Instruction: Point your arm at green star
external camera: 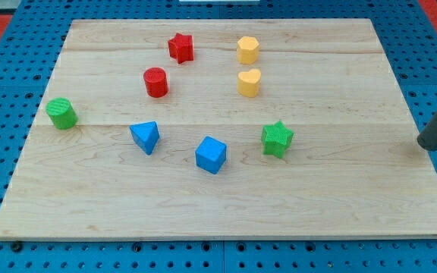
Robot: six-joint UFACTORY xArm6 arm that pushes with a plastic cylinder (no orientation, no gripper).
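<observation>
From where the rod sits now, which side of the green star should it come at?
Come from the view's right: my tip sits right of the green star with bare board between. Meet its right-facing edge; nothing there to grip, only touch. The blue cube crowds its left.

**Rod cut off at the view's right edge**

Only the lower stretch of the dark rod shows; its upper part runs out past the view's right edge. My tip (425, 142) rests at the bench's (340, 205) right rim. The bench's lower right corner is clipped by the same edge. Each block's far side is hidden.
</observation>
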